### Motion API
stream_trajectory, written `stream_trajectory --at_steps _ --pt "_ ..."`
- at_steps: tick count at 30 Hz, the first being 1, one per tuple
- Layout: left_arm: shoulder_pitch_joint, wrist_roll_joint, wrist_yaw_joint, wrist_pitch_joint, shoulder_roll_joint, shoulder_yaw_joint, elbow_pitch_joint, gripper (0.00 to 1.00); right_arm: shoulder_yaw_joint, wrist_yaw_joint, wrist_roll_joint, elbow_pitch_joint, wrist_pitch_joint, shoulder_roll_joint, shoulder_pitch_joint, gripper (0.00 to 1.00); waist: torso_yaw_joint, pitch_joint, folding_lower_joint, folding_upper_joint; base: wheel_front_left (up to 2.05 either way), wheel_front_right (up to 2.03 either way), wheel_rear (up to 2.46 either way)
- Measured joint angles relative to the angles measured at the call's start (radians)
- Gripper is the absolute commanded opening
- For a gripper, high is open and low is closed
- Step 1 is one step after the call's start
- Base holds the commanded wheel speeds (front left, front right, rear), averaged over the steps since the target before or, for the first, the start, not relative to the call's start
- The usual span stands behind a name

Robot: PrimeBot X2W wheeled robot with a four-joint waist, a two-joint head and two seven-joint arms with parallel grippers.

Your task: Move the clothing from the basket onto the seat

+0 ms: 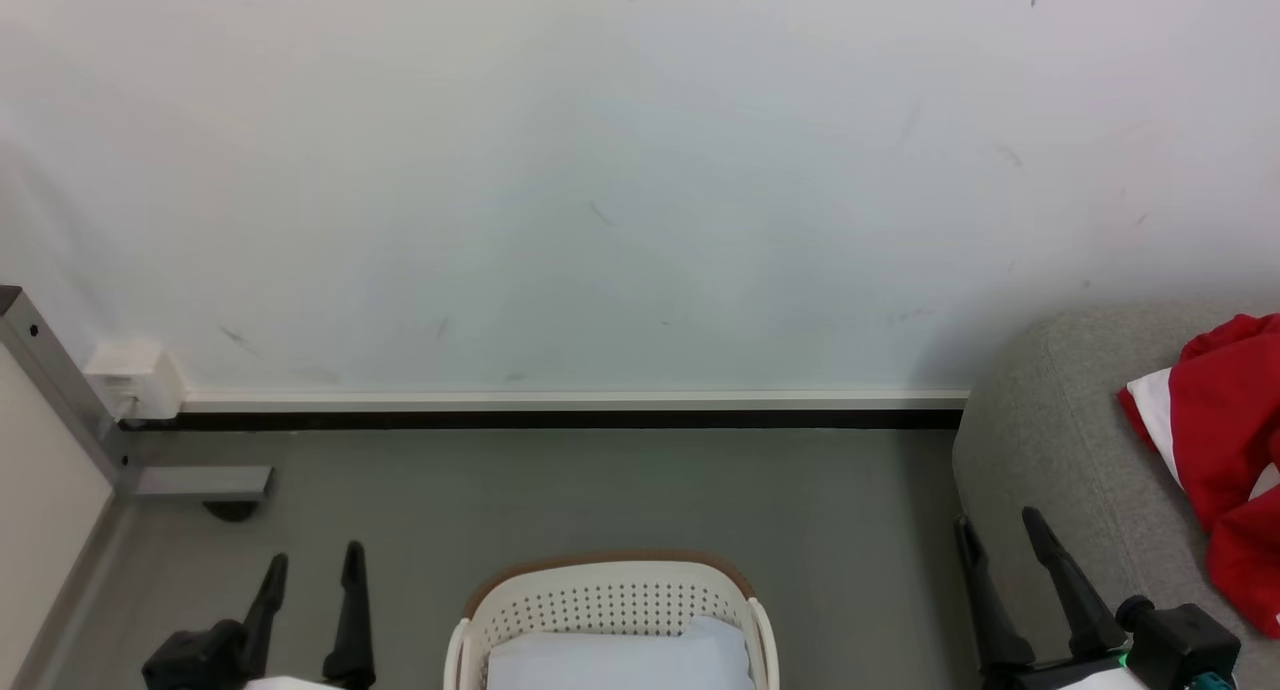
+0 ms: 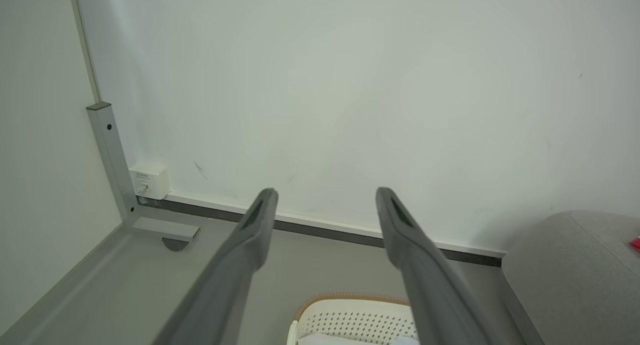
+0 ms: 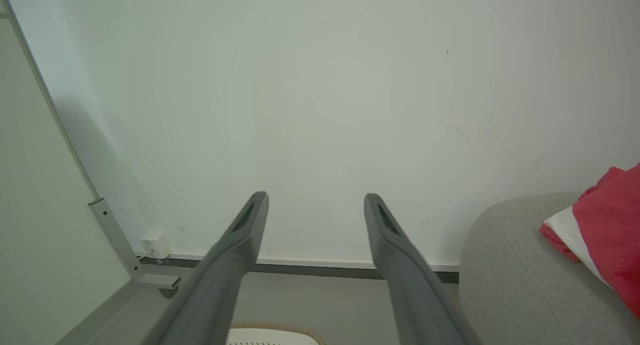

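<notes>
Both grippers are raised and hold nothing. The left gripper (image 1: pixel 313 570) has its two fingers spread wide, with only floor between them. The right gripper (image 1: pixel 996 530) shows the same wide spread.

Between the two grippers, a little below their fingertips in the head view, stands the basket (image 1: pixel 610 564). In the part that I can see there is only the pale liner pad (image 1: pixel 620 658), and no red fabric lies on it. The near part of the basket is cut off by the picture's edge, so I cannot tell if something remains there.

Just outside the right jaws is the seat (image 1: pixel 1050 440), with its rounded corner close beside the right fingers. The clothing (image 1: pixel 1228 420) lies on the seat, beyond the right fingertips and to their outer side, apart from them. It is red with a white band.

In my judgement the moving step is finished or almost finished, and the arms are in a waiting pose. The next move calls for a look down into the basket. If a garment remains, one gripper must go down inside the brown rim and close on the fabric.

Ahead of both jaws the floor (image 1: pixel 600 480) is open up to the wall (image 1: pixel 600 170). The edges to mind are the basket rim, the seat corner beside the right fingers, and the metal frame (image 1: pixel 200 482) outside the left jaws, well apart.
</notes>
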Motion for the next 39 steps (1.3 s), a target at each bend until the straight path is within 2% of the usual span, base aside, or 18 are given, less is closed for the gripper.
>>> stream_trajectory --at_steps 9,10,17,39 --pt "0.009 0.099 -0.084 0.000 -0.074 0.115 0.026 1.00 0.026 0.000 -0.012 0.041 0.000 0.022 -0.021 1.00 -0.008 0.003 0.0000 0.0000 0.00 0.00 0.00" --pt "0.009 0.104 -0.092 0.000 -0.079 0.123 0.030 0.00 0.026 0.000 -0.012 0.043 0.000 0.023 -0.026 0.00 -0.007 0.003 0.0000 0.0000 0.00 0.00 0.00" --pt "0.033 0.073 -0.091 0.020 -0.097 0.125 0.078 0.00 0.028 0.000 0.018 0.080 0.016 0.030 0.020 0.00 -0.007 0.005 0.0000 0.0000 0.00 0.00 0.00" --pt "0.021 -0.297 -0.121 0.117 -0.105 0.147 0.051 0.00 -0.066 0.000 0.344 0.063 0.111 0.037 0.018 0.00 0.000 0.018 0.0000 0.0000 0.00 0.00 0.00"
